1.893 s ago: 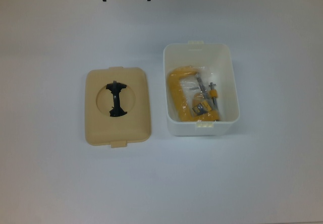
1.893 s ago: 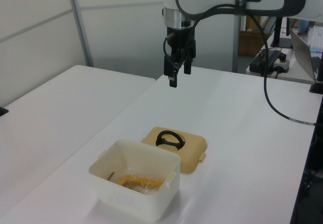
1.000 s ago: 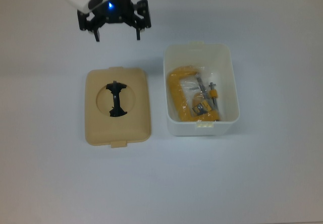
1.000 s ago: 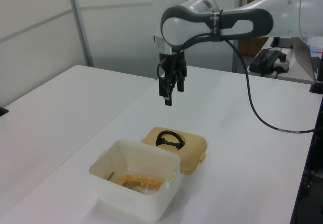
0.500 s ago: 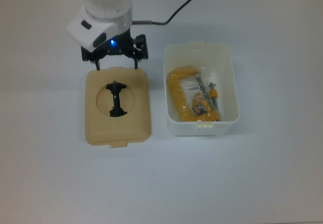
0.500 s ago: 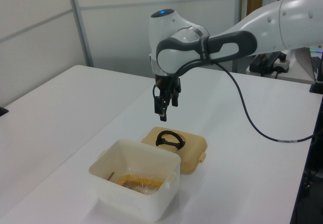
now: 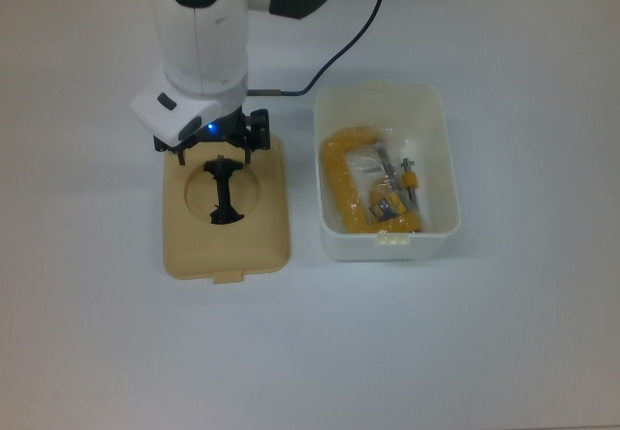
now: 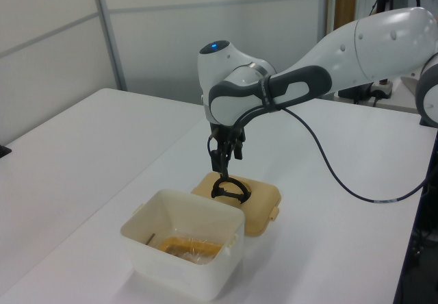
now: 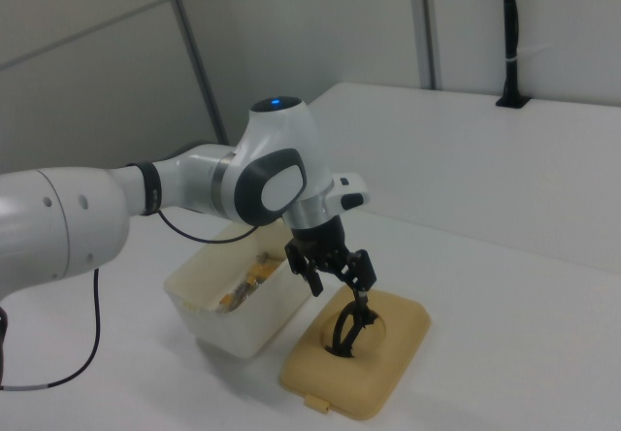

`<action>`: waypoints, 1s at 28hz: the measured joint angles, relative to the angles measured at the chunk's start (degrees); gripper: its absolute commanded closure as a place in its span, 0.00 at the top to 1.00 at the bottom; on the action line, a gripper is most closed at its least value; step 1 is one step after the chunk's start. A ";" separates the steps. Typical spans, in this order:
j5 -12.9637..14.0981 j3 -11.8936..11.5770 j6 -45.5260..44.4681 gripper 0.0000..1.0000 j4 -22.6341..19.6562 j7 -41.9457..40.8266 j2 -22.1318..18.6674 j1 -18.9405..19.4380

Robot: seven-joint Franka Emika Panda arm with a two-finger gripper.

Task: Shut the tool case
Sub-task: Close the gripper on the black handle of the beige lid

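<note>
The tool case is in two parts on the white table. Its white box stands open at the top view's right, with a yellow clamp in a clear bag inside. The beige lid lies flat beside the box at the top view's left, its black handle in the round recess. My gripper hangs open just above the lid's far end, its fingers spread either side of the handle's far tip. In the right view the gripper is low over the handle, beside the box.
The arm reaches in from the left view's right, and its black cable sags over the table. A wall with a metal post stands behind the table. A gap of bare table separates lid and box.
The gripper has come from the table's far edge toward the lid and dropped lower, now just above the handle. It has stayed open. Lid and box have not moved.
</note>
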 measured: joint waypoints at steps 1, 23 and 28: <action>-0.22 0.00 0.21 0.76 -0.02 0.01 0.26 0.00; -1.40 0.00 4.78 0.00 -3.85 0.01 1.32 0.03; -1.41 0.00 4.78 0.00 -3.84 0.01 1.32 0.02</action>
